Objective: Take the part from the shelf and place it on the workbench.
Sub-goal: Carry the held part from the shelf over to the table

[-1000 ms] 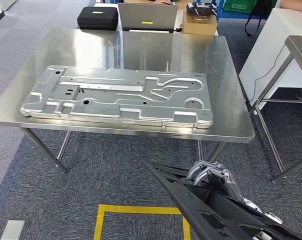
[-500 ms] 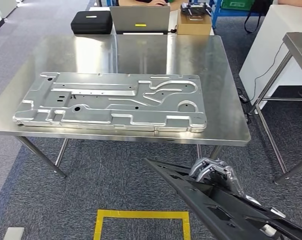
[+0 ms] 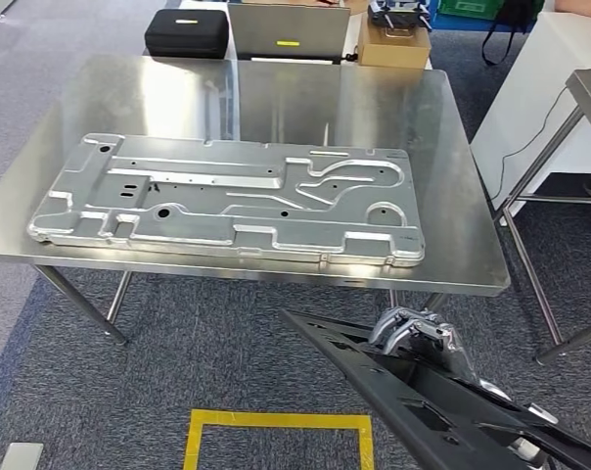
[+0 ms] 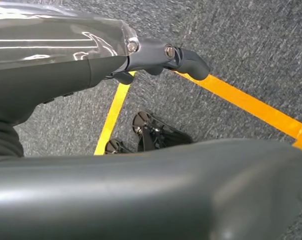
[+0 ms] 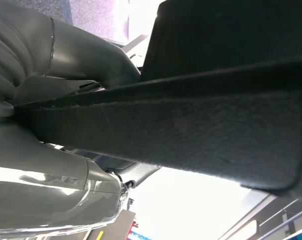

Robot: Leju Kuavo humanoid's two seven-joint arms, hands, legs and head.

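right hand (image 3: pixel 414 338) grips black part (image 3: pixel 396 401) | left hand (image 4: pixel 104 55) — fingers' state unclear

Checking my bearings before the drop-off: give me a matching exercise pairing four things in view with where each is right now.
Things:
1. black part
2. silver stamped panel
3. black case
4. yellow floor marking

Places:
A. on the carpet in front of the workbench
B. held by the right hand, below the workbench's near edge
C. lying flat on the workbench
D. beyond the workbench's far edge, beside the laptop

Pairs: 1-B, 2-C, 3-D, 4-A
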